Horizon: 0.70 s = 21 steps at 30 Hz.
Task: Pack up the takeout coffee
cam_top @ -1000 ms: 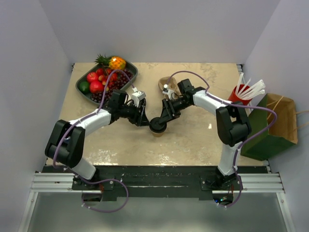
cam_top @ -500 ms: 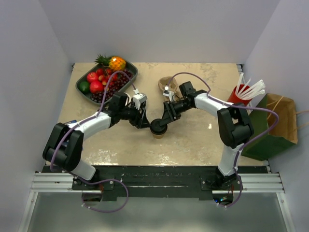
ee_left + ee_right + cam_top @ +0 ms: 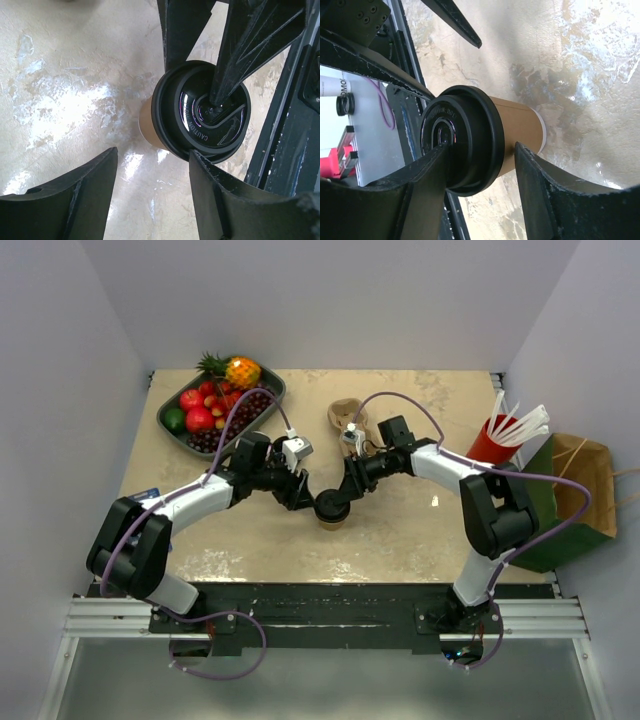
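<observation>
A beige marbled worktop [image 3: 400, 540] fills the floor of a booth with plain white walls [image 3: 330, 300]. At centre frame in the overhead view, just past the arm bases, one takeout coffee [image 3: 331, 508] stands upright on the bare surface with its black lid [image 3: 200, 112] on.

The left gripper [image 3: 152, 160] reaches in from the left, half open and holding nothing. The cup sits just beyond its tips, perhaps so it can steady it. The right gripper [image 3: 481, 147] is also parted and clamps nothing. One finger lies over the lid top and the other runs beside the cup wall, which looks like pressing the lid home.

Further back lie a pulp carrier [image 3: 343, 415] and, upper left, a fruit tray [image 3: 278, 392]. At the right edge stand a red cup of straws [image 3: 492, 440] and the bag [image 3: 570, 505], likely the cup's destination.
</observation>
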### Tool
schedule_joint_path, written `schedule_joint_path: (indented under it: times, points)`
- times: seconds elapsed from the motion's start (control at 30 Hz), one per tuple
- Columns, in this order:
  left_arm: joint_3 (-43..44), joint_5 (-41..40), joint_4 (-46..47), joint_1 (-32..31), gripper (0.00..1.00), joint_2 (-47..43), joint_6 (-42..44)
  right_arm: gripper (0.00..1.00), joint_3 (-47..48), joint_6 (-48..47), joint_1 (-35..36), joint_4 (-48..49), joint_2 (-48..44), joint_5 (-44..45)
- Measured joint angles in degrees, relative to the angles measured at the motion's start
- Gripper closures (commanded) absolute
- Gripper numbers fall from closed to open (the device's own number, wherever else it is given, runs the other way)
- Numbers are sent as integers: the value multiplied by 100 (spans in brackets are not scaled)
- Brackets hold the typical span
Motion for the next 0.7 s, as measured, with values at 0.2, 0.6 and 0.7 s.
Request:
schedule_joint_path:
  times: [0.2, 0.6, 0.7]
  points:
    - [-22, 39, 111, -26, 37, -7, 90, 16, -20, -92, 2, 111, 0, -212]
    - [-33, 129, 107, -50, 37, -9, 136, 1, 302, -894, 2, -551, 2, -575]
    - [-33, 199, 107, -50, 36, -9, 146, 1, 404, -1099, 2, -673, 0, -457]
